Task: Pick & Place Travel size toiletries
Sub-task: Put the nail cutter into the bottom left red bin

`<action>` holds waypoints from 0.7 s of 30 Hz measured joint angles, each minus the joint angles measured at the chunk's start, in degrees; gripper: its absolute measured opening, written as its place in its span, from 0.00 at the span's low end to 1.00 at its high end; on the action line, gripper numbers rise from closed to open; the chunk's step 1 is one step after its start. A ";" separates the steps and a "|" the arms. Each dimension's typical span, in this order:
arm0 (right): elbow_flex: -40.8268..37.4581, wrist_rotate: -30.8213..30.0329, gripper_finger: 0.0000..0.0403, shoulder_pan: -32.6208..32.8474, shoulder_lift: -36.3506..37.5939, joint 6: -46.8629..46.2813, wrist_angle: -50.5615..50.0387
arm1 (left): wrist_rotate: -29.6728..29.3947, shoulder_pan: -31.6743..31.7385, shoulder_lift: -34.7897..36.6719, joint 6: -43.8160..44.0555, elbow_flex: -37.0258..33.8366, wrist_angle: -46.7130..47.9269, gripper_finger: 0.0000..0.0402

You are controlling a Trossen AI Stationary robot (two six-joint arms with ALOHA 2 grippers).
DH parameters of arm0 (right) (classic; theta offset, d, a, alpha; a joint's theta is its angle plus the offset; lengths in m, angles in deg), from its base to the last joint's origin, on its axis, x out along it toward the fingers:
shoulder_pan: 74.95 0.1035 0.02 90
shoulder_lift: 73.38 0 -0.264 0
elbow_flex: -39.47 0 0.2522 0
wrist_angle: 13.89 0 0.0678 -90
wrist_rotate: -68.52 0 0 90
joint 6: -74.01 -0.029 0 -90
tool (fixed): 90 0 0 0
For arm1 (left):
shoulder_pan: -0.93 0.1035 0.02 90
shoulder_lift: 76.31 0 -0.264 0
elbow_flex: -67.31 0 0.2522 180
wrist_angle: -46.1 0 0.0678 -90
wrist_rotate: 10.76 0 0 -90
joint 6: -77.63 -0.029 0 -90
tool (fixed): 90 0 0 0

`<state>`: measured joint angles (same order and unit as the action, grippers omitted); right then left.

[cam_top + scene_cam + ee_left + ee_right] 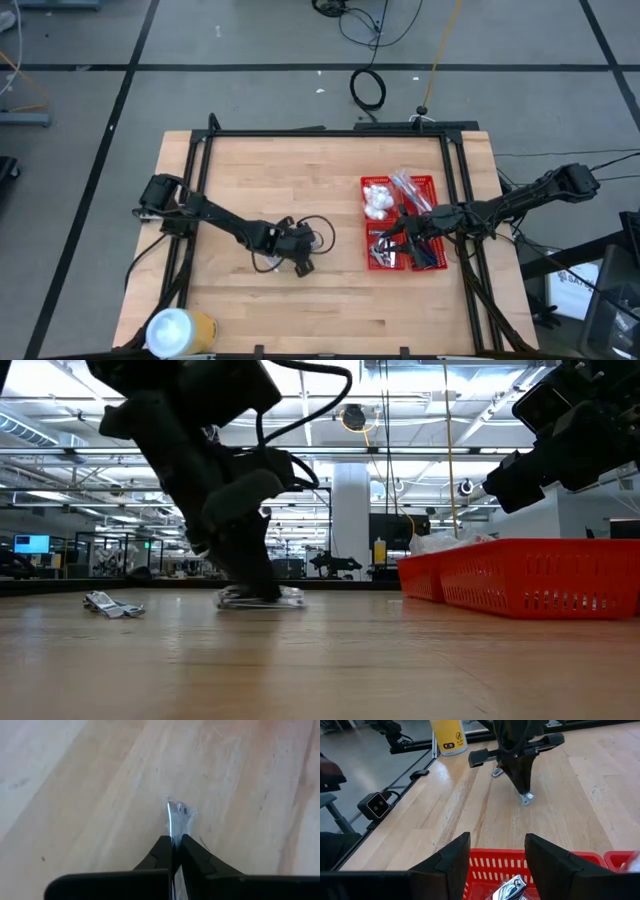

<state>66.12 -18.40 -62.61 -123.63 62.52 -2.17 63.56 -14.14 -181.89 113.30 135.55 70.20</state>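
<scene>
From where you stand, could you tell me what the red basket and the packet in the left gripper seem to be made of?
The red basket looks like rigid moulded plastic: uniform colour, slotted walls. The packet pinched in the shut left gripper seems thin clear or silvery film, going by its crinkled, glinting edge; foil or plastic, I cannot say.

Clear packet (176, 815) mostly hidden between closed fingers (192, 857), contents perhaps too blurred to identify.

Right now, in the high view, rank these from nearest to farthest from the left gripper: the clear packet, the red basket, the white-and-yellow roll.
1. Clear packet: pinched in the shut left gripper, mid-table.
2. Red basket: to its right, under the right gripper.
3. White-and-yellow roll: at the table's near-left corner, farthest.
</scene>
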 joint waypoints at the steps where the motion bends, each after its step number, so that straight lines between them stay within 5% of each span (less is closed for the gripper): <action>1: 0.00 -0.01 0.44 0.00 0.00 -0.14 0.00 | 0.03 0.35 0.00 -1.54 -0.02 -1.64 0.02; 15: 0.00 -3.80 0.42 0.04 0.01 0.27 1.35 | -3.00 0.00 1.43 -25.05 0.02 -32.46 0.00; 21: 0.00 -6.26 0.43 0.02 -0.01 2.08 2.83 | 1.64 0.97 2.99 -35.02 0.15 -49.72 0.00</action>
<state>66.12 -24.66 -62.59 -123.64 64.60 0.65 65.19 -13.17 -178.90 78.28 135.70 20.49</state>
